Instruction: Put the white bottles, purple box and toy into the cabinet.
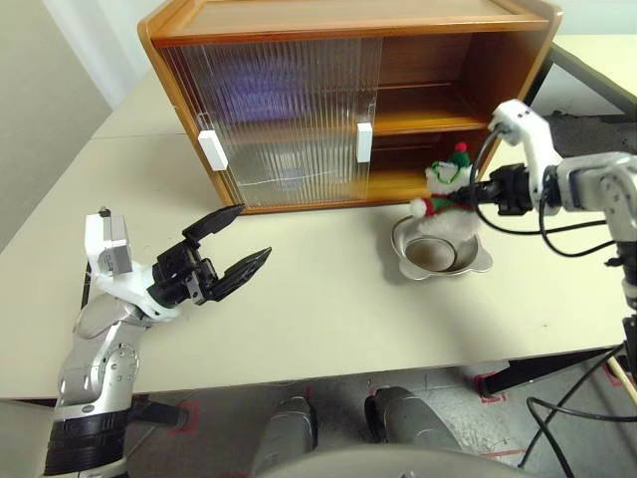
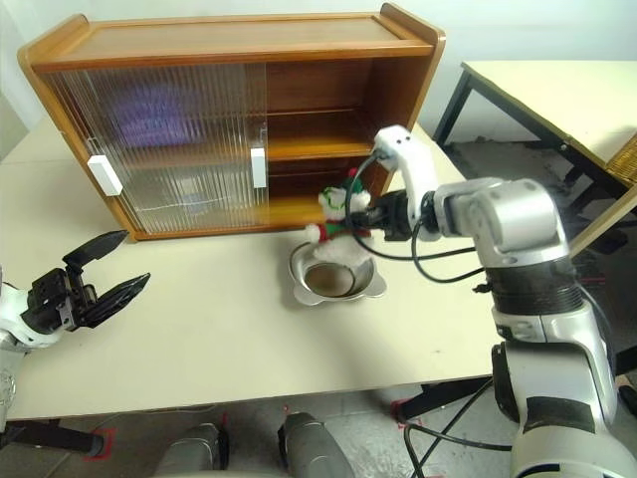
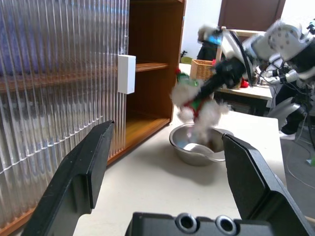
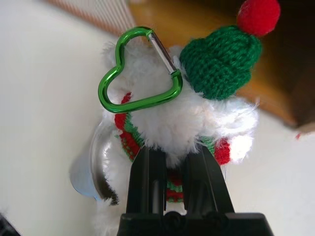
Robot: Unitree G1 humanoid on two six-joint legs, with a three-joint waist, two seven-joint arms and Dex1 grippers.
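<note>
Two grippers | right gripper (image 4: 172,162) clamps toy (image 1: 446,199) above bowl (image 1: 438,257), right of centre | left gripper (image 1: 231,251) gapes wide, lower left | cabinet (image 1: 328,100) up top

Left arm: bent at the elbow, low on the robot's left side, forearm reaching forward over the near part of the table
Left gripper (image 1: 237,239): points mostly toward the right and a little forward, slightly raised; its two black fingers (image 3: 83,172) stand wide apart, with nothing between them
Right arm: stretched forward and turned inward, the silver forearm lying across toward the left, with black cables hanging from it
Right wrist: bent, so the gripper points down and to the left
Right gripper (image 4: 172,162): fingers closed tight on the white toy (image 4: 182,118), holding it in the air
</note>
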